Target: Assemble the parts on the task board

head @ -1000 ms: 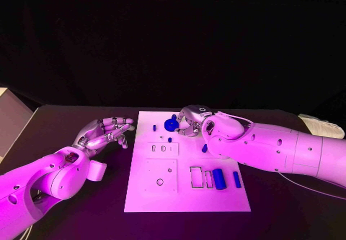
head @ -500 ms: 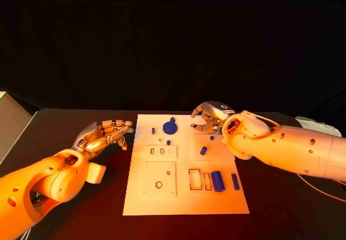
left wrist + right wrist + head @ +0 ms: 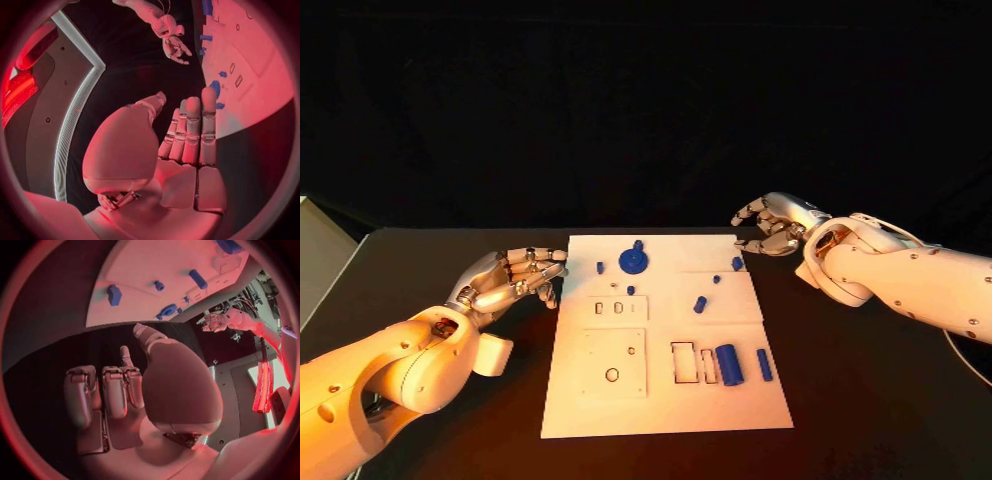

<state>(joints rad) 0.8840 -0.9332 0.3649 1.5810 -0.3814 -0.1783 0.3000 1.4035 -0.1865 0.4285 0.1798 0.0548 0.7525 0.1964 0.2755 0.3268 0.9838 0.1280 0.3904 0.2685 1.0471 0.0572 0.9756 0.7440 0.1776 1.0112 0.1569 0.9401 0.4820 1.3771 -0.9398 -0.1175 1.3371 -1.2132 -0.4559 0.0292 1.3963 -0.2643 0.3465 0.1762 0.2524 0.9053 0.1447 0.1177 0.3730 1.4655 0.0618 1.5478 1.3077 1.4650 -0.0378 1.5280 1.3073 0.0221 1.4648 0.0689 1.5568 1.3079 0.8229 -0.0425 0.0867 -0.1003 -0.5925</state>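
Head view: the board (image 3: 668,395) lies at the middle of the table (image 3: 877,400). A round blue part (image 3: 633,261) sits near the board's far edge, with smaller blue parts (image 3: 701,304) scattered around mid-board and two blue bars (image 3: 728,363) near its right edge. The left hand (image 3: 514,277) hangs just off the board's left edge, fingers apart, holding nothing. The right hand (image 3: 772,224) hangs off the board's far right corner, fingers curled, nothing visible in them.

Left wrist view: left hand (image 3: 187,145) flat, fingers extended side by side, empty; board (image 3: 262,90) beyond.

Right wrist view: right hand (image 3: 119,390) fingers curled inward, empty; board (image 3: 156,260) beyond.
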